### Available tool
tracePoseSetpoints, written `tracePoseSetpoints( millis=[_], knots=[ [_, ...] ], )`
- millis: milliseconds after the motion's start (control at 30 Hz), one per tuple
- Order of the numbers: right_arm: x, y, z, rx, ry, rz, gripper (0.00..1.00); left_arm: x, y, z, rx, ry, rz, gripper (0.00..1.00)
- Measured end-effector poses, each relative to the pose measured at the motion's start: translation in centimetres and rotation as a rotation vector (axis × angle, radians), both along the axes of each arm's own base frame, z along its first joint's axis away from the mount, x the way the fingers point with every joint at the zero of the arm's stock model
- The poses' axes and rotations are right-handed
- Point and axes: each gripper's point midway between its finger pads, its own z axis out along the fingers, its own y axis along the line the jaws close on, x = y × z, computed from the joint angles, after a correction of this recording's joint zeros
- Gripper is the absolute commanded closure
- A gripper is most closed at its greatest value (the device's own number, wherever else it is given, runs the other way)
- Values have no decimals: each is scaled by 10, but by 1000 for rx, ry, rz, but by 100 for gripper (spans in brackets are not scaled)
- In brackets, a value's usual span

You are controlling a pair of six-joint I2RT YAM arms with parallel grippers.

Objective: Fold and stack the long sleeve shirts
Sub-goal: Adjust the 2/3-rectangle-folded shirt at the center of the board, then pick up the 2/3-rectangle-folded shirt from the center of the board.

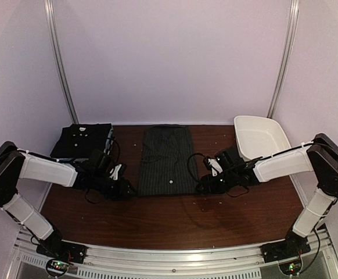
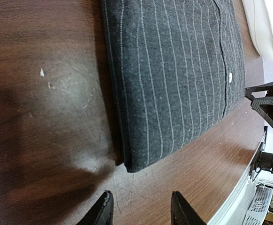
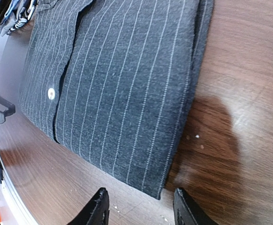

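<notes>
The left gripper (image 2: 141,201) is released, its fingers apart and empty, low over the table (image 2: 47,117). The folded pinstriped shirt (image 2: 174,70) lies flat just ahead of it, with one near corner just short of the gap. The right gripper (image 3: 140,199) is likewise spread and empty, and the shirt's other near corner reaches up to its fingertips. A folded black shirt (image 1: 82,139) lies beyond the left gripper, and the tub (image 1: 261,136) beyond the right.
</notes>
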Motion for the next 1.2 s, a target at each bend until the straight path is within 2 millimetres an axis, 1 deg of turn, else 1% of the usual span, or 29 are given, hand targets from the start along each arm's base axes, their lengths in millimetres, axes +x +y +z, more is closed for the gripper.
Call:
tracePoseSetpoints(
  millis=[200, 467, 600, 767, 833, 1033, 1133, 1200],
  knots=[
    [-2, 5, -7, 22, 24, 10, 55, 5, -3, -11, 3, 1, 2, 59],
    [-4, 5, -13, 29, 30, 11, 58, 11, -11, -15, -9, -10, -8, 59],
    [-3, 6, -14, 41, 28, 4, 60, 16, -17, -15, -10, -14, -14, 65],
    [-1, 8, -14, 54, 23, -3, 65, 19, -20, -18, -5, -10, -17, 77],
    [-1, 8, -15, 57, 23, -5, 69, 19, -20, -19, -3, -6, -16, 82],
    [-2, 7, -17, 57, 29, -10, 87, 18, -19, -22, 6, 2, -18, 100],
    [-3, 7, -18, 56, 32, -10, 98, 18, -21, -20, 7, 2, -25, 100],
    [-4, 7, -18, 56, 28, -5, 100, 16, -23, -20, 9, 4, -31, 100]
  ],
)
